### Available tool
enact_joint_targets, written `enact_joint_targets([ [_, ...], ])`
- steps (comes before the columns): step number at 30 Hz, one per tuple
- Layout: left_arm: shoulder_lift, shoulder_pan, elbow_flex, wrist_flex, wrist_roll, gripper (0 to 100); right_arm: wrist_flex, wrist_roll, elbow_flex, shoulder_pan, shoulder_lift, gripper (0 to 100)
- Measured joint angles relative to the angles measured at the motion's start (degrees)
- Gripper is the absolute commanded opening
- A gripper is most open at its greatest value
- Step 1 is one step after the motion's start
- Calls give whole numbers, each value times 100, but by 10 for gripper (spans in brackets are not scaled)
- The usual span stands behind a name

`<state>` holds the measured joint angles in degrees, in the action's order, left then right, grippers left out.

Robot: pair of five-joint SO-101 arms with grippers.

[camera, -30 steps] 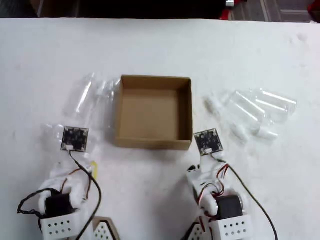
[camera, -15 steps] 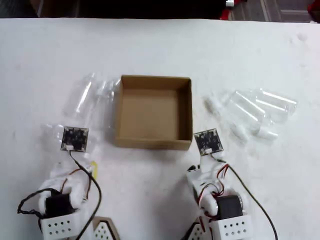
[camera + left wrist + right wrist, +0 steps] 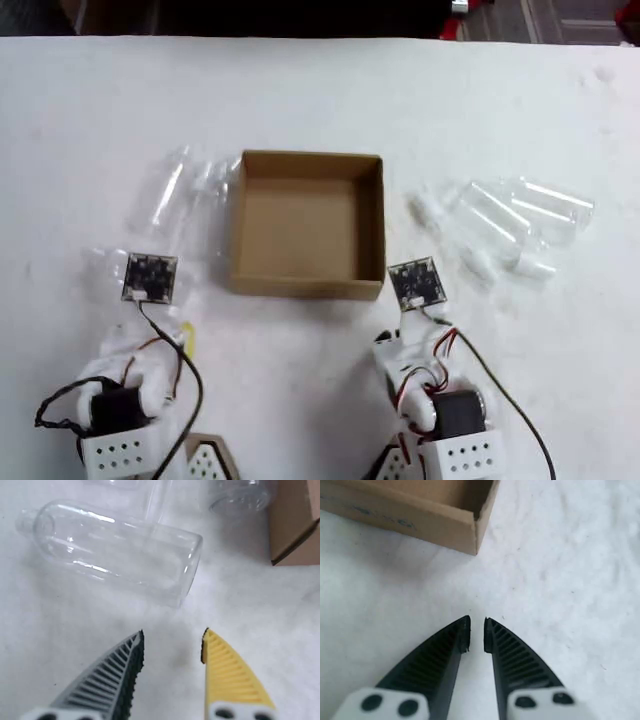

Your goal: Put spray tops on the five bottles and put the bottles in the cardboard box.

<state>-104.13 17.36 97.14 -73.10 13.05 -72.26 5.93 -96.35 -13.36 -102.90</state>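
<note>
Left wrist view: the left gripper (image 3: 172,640) stands partly open, a clear gap between its grey and yellow fingertips, with nothing in it and only the table (image 3: 60,645) beneath. Just ahead of the tips a clear bottle (image 3: 115,550) lies on its side, its neck bare. Beyond it is the round base of a second bottle (image 3: 240,495), near a corner of the box (image 3: 297,525).

The right wrist view has the right gripper (image 3: 476,627) almost closed, only a thin slit between its two black tips, holding nothing and poised over bare table. A corner of the box (image 3: 470,530) lies a little way ahead of it.

From the high view, the box (image 3: 305,285) sits open in the middle of the table (image 3: 320,90), with no bottle inside. On the left arm's (image 3: 125,405) side, three bottles (image 3: 165,190) lie beside the box. On the right arm's (image 3: 445,405) side, a cluster of bottles (image 3: 500,225) lies apart from the box, with white spray tops (image 3: 535,268) among them. Whether those tops are seated on necks cannot be told.
</note>
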Motion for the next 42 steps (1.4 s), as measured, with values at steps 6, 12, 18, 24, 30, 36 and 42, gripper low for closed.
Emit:
enact_joint_targets([
  [6,0,0,0,0,9,189,0,0,0,0,0,35],
  [12,0,0,0,0,18,189,0,0,0,0,0,35],
  [18,0,0,0,0,18,188,0,0,0,0,0,35],
  [24,0,0,0,0,18,187,0,0,0,0,0,35],
  [30,0,0,0,0,18,13,0,0,0,0,0,38],
  [36,0,0,0,0,18,26,0,0,0,0,0,38],
  [42,0,0,0,0,18,23,0,0,0,0,0,39],
])
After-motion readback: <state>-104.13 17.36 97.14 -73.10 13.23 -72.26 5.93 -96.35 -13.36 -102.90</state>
